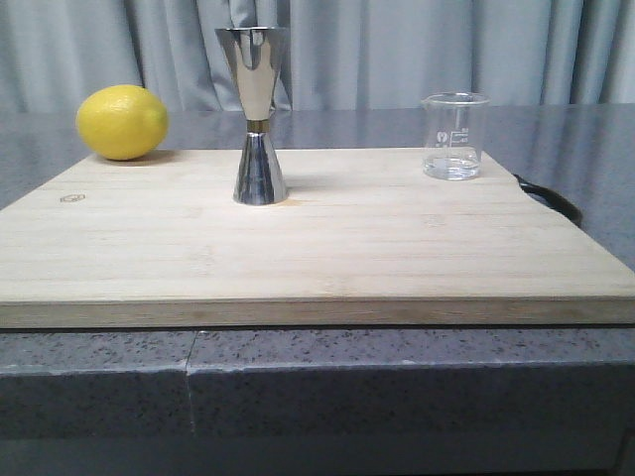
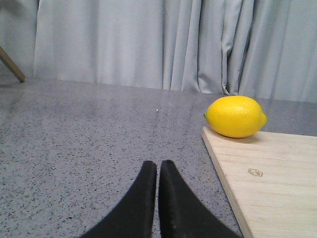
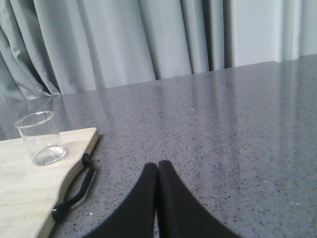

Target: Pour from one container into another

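Right now the tall, polished steel hourglass-shaped jigger (image 1: 261,116) stands upright near the far middle of the pale wooden cutting board (image 1: 298,258), its long axis vertical. The small clear glass beaker with printed graduations (image 1: 454,136) stands upright at the board's far right corner, well apart from the jigger. A thin pool of clear liquid seems to sit in the beaker's bottom; what the jigger's upper cup holds cannot be told, since its inside is hidden.

Both grippers rest low over the grey speckled countertop (image 3: 223,124), off the board. The left gripper (image 2: 158,171) has its black fingers pressed tip to tip with nothing between them; the board's corner lies ahead and to the right of those fingers, with the yellow lemon (image 2: 236,116) sitting on that corner. The right gripper (image 3: 157,171) is likewise pinched together and empty; the beaker (image 3: 40,138) lies ahead and well to the left of its fingers, past the board's black loop handle (image 3: 74,191).

By my judgement the right arm is the nearer one to the beaker, and the jigger lies roughly between the two arms. This scene fits either liquid waiting in the jigger or a pour already landed in the beaker, so which vessel is due for a grasp stays unsettled.
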### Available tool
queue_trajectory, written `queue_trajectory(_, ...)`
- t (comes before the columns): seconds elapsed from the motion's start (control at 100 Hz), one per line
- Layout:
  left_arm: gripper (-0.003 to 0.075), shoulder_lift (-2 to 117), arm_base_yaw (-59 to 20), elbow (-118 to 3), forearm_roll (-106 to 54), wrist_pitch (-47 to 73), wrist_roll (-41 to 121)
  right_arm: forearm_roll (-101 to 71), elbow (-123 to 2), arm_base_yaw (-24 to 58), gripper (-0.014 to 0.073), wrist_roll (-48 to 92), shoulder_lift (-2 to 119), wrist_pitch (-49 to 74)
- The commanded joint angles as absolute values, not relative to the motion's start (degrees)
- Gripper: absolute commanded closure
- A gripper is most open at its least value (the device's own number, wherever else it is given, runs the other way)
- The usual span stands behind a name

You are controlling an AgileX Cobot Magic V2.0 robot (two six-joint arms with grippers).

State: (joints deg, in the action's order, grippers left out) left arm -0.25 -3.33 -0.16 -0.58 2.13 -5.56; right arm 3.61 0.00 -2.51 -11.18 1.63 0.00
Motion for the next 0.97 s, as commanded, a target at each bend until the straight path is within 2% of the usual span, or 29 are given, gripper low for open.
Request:
queue_trajectory(0.0,0.0739,-1.2,-3.1,0.6,-1.1,-2.6,-6.0,3.4,2.1,-3.2,0.0641,-11.1,0.4,-9.5)
queue_trajectory(0.09,0.0739,-1.2,-3.1,0.6,-1.1,-2.6,-6.0,3.4,1.9,-4.1,0.0641,-11.1,-1.3,-5.5)
queue_trajectory(0.96,0.0739,-1.2,-3.1,0.6,-1.1,-2.6,-6.0,3.4,2.0,-4.7,0.0641,-11.1,-1.6,-5.1)
